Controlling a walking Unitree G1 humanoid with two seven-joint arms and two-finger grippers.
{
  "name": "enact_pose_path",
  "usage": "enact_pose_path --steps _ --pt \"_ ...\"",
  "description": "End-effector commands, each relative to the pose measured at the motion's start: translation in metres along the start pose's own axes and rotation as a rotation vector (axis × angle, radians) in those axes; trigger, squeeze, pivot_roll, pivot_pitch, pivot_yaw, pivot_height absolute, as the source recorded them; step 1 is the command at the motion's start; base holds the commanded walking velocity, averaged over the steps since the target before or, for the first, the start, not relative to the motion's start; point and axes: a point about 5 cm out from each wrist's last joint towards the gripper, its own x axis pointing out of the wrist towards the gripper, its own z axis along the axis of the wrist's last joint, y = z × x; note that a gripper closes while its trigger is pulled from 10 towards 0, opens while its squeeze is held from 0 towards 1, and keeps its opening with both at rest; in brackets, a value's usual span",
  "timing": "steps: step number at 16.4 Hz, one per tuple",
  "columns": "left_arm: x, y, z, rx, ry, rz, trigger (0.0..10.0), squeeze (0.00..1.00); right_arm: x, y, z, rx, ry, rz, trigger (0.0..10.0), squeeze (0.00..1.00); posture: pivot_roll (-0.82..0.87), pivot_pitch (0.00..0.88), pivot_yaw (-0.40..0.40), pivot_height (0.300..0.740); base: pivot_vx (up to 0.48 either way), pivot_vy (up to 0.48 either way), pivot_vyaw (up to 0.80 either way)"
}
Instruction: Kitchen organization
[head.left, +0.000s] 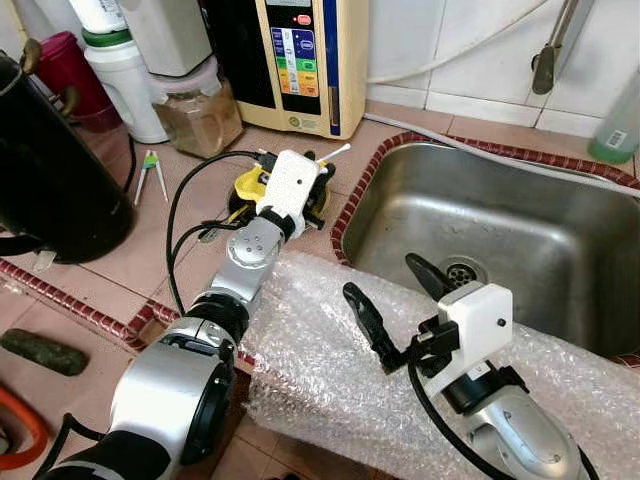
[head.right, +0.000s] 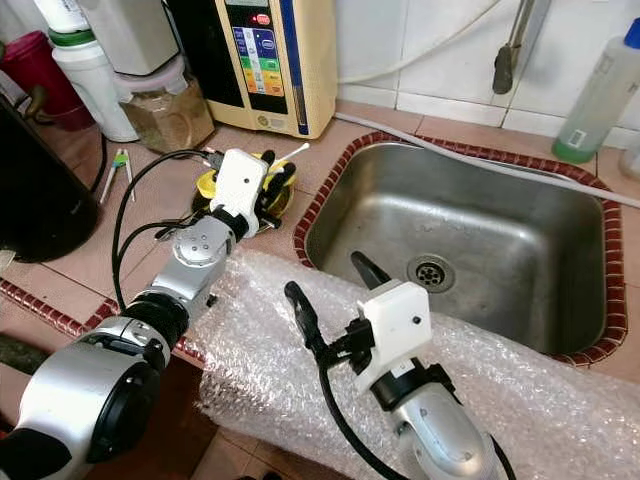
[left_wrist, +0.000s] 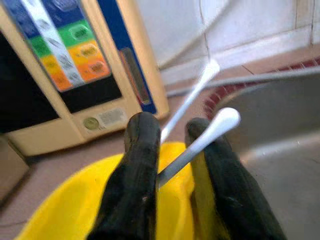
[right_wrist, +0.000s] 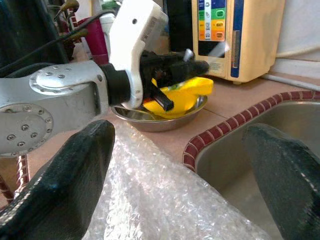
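Note:
A yellow bowl (head.left: 246, 184) sits in a shallow steel dish (right_wrist: 161, 121) on the tiled counter, just left of the sink (head.left: 480, 225). My left gripper (left_wrist: 170, 125) reaches over that bowl. Its two black fingers are shut on one white leg of a small pair of tongs. The other leg of the tongs sticks out past the fingertips toward the wall. My right gripper (head.left: 384, 279) stands open above a sheet of bubble wrap (head.left: 330, 370) at the counter's front edge, with nothing between its fingers. The right wrist view looks across the wrap at the left gripper (right_wrist: 192, 66) and the bowl.
A beige water machine (head.left: 300, 60) and a jar with brown contents (head.left: 200, 112) stand at the back wall. A large black pot (head.left: 50, 170) stands at the left, with small tongs (head.left: 150, 172) beside it. A green bottle (head.right: 592, 95) stands behind the sink.

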Motion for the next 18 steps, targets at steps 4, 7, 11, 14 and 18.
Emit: enact_pose_path --steps 4,7,11,14,18 --pt "-0.005 0.017 0.007 -0.003 -0.095 0.087 0.0 0.0 0.002 -0.002 0.001 -0.008 -0.013 -0.017 10.0 0.0 -0.23 0.127 0.113 0.74 0.0 0.0 0.0" --pt "-0.009 0.035 0.021 -0.004 -0.191 0.164 0.0 0.0 0.003 -0.004 0.0 -0.016 -0.014 -0.026 10.0 0.0 -0.21 0.121 0.101 0.74 0.0 0.0 0.0" --pt "-0.018 0.068 0.037 -0.122 -0.27 0.212 0.0 0.0 0.008 -0.01 -0.003 -0.028 -0.01 -0.04 10.0 0.0 -0.16 0.119 0.07 0.74 0.0 0.0 0.0" --pt "-0.017 0.071 0.04 -0.375 -0.244 0.16 0.0 0.0 0.014 -0.015 -0.005 -0.022 -0.016 -0.045 10.0 0.0 -0.13 0.091 0.047 0.74 0.0 0.0 0.0" --pt "-0.018 0.046 0.044 -0.654 -0.176 -0.08 0.0 0.0 0.029 -0.025 0.001 -0.09 -0.056 -0.029 10.0 0.0 -0.09 0.064 0.025 0.74 0.0 0.0 0.0"
